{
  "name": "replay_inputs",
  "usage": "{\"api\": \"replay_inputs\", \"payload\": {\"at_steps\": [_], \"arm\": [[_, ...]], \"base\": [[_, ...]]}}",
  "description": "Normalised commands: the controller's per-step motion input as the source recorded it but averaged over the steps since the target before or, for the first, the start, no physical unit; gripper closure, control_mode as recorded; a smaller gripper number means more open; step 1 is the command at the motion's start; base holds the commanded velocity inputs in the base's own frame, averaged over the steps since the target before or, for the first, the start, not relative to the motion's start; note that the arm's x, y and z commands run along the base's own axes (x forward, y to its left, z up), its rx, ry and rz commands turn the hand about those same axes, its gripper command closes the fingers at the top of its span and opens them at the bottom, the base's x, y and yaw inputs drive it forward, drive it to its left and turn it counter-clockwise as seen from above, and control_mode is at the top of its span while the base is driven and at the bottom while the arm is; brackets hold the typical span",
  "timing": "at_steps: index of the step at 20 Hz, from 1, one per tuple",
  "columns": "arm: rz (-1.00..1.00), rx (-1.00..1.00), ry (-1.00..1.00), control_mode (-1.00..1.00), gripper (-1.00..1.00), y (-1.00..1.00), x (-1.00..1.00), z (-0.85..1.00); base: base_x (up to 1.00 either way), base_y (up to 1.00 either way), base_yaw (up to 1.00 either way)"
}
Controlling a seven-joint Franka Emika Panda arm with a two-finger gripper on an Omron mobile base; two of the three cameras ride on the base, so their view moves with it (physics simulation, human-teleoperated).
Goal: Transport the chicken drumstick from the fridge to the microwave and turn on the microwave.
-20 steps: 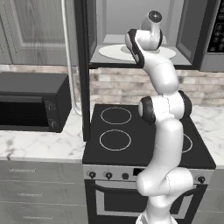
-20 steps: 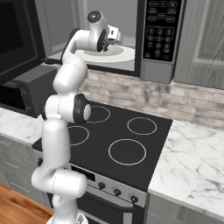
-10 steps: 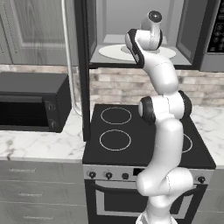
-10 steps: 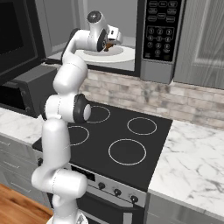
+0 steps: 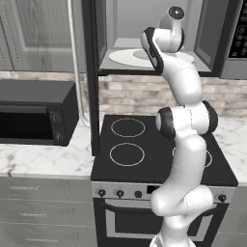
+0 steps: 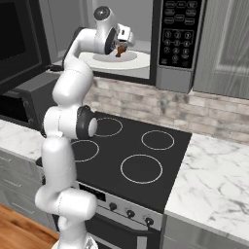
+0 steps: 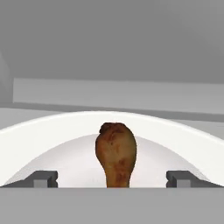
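The gripper (image 7: pixel 112 179) is standing wide open, fingers (image 7: pixel 43 178) at 9 and 3 o'clock of the chicken drumstick (image 7: pixel 115 153), which is lying on the microwave (image 6: pixel 181 41) turntable (image 7: pixel 52 135).

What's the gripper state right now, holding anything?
Gripper: open, fingers spread wide on either side of the chicken drumstick, which lies on the microwave turntable; not gripping it.

A black countertop oven (image 5: pixel 36 113) sits on the marble counter (image 5: pixel 43 157) (left of the black stovetop (image 5: pixel 128 144)).
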Motion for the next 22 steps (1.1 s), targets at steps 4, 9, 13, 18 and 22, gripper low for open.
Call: {"api": "replay_inputs", "payload": {"at_steps": [4,9,13,18,22], "arm": [[0.0,0.0,-0.08,-1.0,-1.0,0.0,-0.41,-0.31],[0.0,0.0,-0.12,-1.0,-1.0,0.0,-0.2,-0.48],[0.0,0.0,-0.18,-1.0,-1.0,0.0,-0.47,0.02],[0.0,0.0,-0.05,-1.0,-1.0,0.0,-0.76,0.42],[0.0,0.0,0.0,-1.0,-1.0,0.01,-0.86,0.45]], "base": [[0.0,0.0,0.0],[0.0,0.0,0.0],[0.0,0.0,0.0],[0.0,0.0,0.0],[0.0,0.0,0.0]]}}
